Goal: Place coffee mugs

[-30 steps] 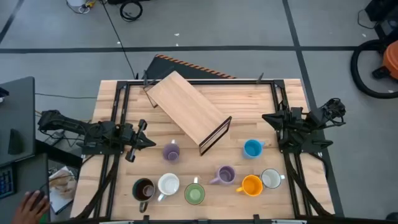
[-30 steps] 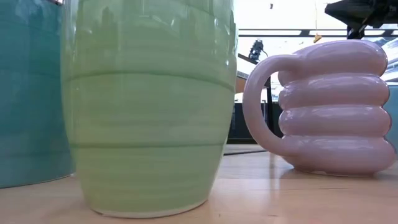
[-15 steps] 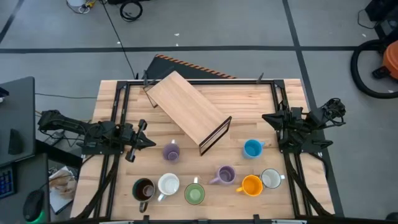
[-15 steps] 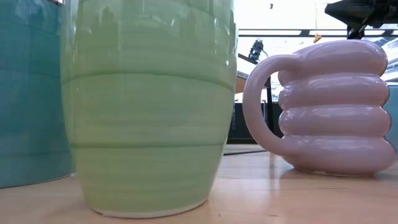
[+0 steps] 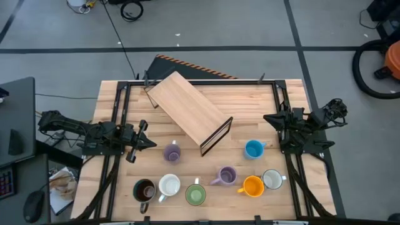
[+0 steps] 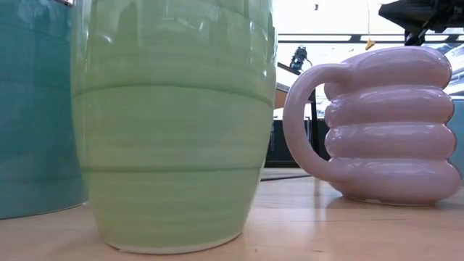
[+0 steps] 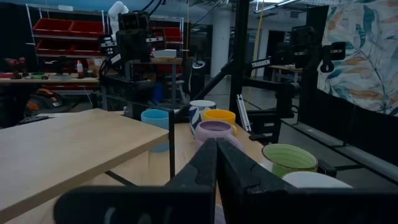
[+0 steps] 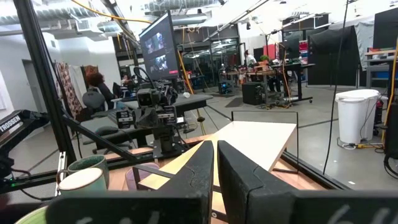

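Eight coffee mugs (image 5: 195,195) on counter (image 5: 262,103) overhead; green mug's (image 6: 170,123) ridges only at counter level; left gripper (image 5: 142,142), right gripper (image 5: 270,118): jaws closed, empty.

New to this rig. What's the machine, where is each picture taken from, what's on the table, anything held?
Two dark robot arms sit at a wooden table.

The high view looks straight down. The left gripper and right gripper are both shut, holding nothing, and wait at the table's sides.

On the table there is a tilted wooden shelf and eight mugs: lilac mug, ribbed lilac mug, blue mug, orange mug, green mug, brown mug and two white mugs.

The low view sits at table height, right behind the green mug. The wrist views look forward past each arm's own shut fingers.
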